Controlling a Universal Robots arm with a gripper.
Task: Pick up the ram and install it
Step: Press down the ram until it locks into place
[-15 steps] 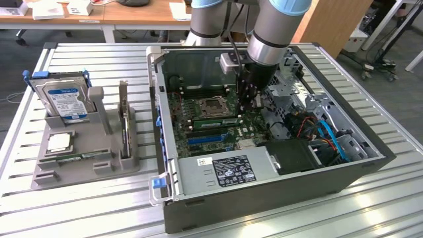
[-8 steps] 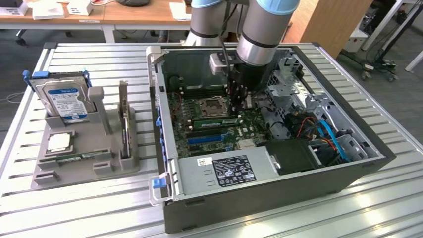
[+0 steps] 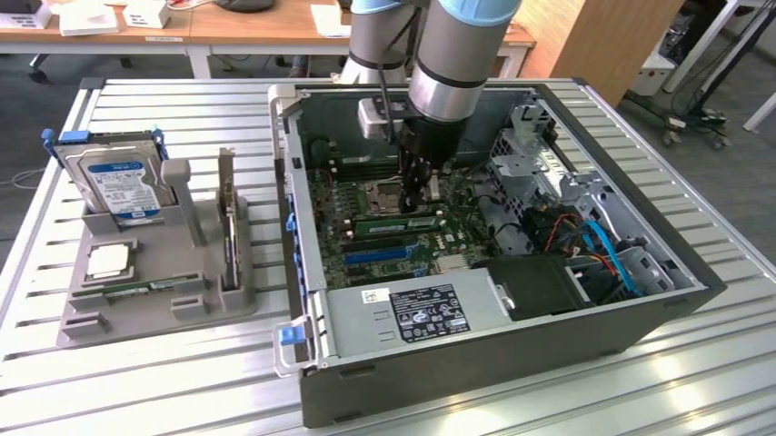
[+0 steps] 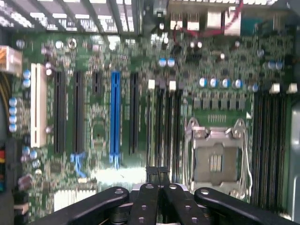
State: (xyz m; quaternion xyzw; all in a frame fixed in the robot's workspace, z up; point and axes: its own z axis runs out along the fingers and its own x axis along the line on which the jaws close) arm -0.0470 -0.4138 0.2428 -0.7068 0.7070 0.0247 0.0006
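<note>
Your fingers are pressed together with nothing between them, inside the open computer case above the motherboard, close to the processor socket. A ram stick sits seated in a slot just below and beside the fingertips in the exterior view, while the other ram lies well apart from them, in the grey holder on the table outside the case. Your arm comes down nearly vertical from above, wrist pointing straight at the board.
</note>
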